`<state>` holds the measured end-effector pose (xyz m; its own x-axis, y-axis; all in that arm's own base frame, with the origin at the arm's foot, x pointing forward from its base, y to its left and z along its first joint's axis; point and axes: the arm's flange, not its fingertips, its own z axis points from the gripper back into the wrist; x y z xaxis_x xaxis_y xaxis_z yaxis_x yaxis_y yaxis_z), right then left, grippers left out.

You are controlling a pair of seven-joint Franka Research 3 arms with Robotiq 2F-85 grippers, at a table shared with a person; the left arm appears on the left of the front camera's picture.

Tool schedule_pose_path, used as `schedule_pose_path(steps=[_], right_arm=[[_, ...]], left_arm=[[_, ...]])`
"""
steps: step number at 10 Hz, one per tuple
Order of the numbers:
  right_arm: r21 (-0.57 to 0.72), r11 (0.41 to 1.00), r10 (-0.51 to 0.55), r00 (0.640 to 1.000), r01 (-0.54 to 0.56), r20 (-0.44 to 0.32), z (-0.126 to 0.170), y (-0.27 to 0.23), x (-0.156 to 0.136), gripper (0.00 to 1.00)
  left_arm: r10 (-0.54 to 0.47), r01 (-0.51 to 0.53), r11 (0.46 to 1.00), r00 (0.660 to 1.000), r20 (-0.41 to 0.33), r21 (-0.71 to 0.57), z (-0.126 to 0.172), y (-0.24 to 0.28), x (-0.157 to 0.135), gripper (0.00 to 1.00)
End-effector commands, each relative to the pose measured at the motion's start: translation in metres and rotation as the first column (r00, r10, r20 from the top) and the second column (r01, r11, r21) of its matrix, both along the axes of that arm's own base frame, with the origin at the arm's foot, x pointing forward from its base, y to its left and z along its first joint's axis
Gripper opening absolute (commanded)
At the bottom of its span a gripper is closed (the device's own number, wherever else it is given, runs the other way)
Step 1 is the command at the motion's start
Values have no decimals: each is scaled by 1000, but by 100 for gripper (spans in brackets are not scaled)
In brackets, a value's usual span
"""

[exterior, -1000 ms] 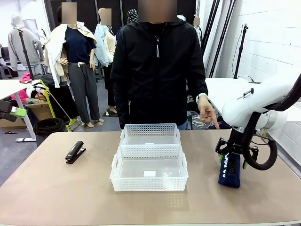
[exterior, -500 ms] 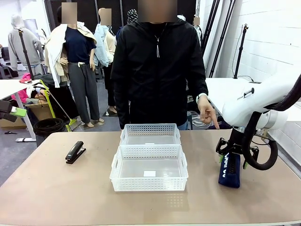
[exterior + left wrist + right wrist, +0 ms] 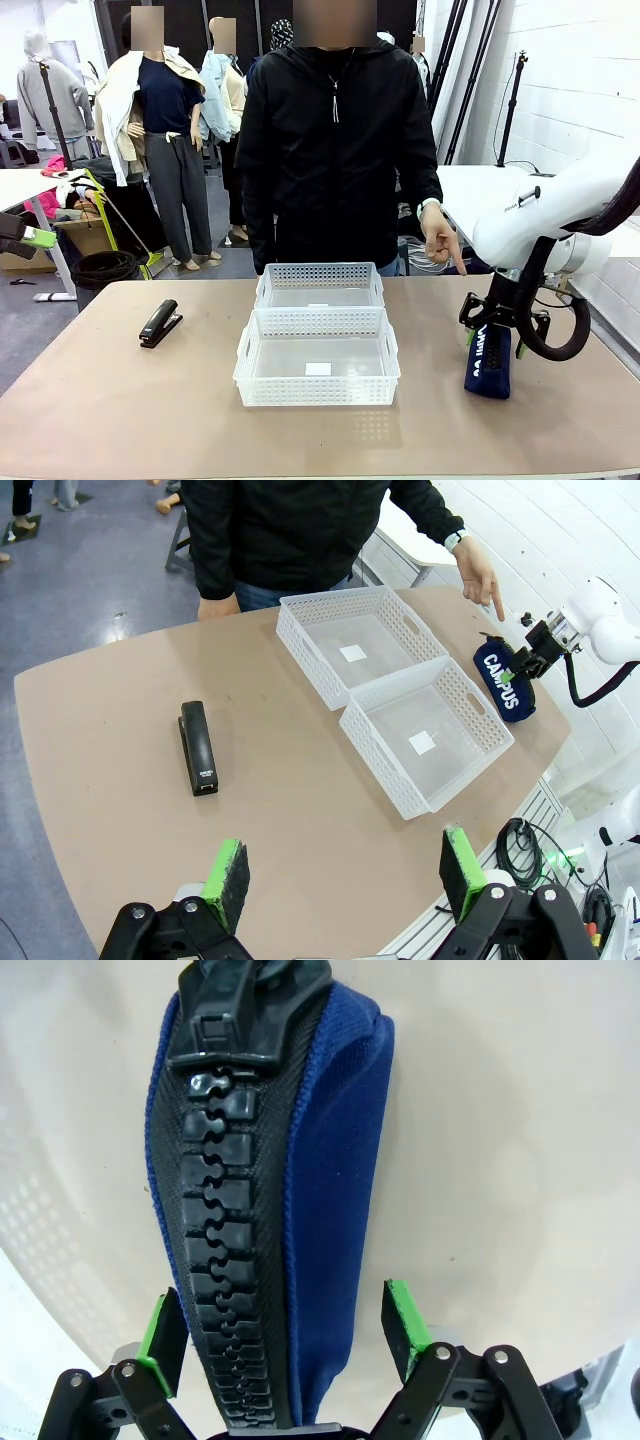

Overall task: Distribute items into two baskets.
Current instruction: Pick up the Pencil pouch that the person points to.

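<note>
**Right jaws.** My right gripper (image 3: pixel 285 1330) stands with its jaws spread wide, astride the upper edge of the navy pouch (image 3: pixel 300 1210). One green pad (image 3: pixel 403 1322) is clear of the cloth by a visible gap and the other is just beside the zip, so nothing is pinched. The pouch rests on its long edge, zip uppermost, at the right side of the table (image 3: pixel 120 420), with "CAMPUS" showing on its side.

**Left jaws.** My left gripper (image 3: pixel 343 875) hangs high above the near edge, jaws fully apart, with nothing between them.

**Surface.** Two white lattice baskets sit at the table's middle, the near basket (image 3: pixel 317 385) touching the far basket (image 3: pixel 320 275) behind it. Each has a white label on its floor. The black stapler (image 3: pixel 160 322) lies flat, well to their left.

**Room.** A person in a black jacket stands at the far edge. One hand (image 3: pixel 440 240) points a finger downward, above and beyond the pouch. A white brick wall and dark stands are at far right.
</note>
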<state>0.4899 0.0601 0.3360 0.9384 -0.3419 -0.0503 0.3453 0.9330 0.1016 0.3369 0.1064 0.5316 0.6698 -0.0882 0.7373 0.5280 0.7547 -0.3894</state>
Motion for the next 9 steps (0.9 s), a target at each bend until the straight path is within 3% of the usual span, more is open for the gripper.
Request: schedule_pose_path(steps=[1,5,9], right_arm=[[-18,1000,-21,1000,21,-2,-1,1,5,82],[-65,998,-27,1000,27,-2,1,-2,6,3],[-97,995,-22,1000,20,-20,2,-1,7,0]], left_arm=[[-13,13,1000,1000,15,-13,-1,2,0,100],[-13,13,1000,1000,15,-13,-1,2,0,100],[-13,13,1000,1000,15,-13,-1,2,0,100]])
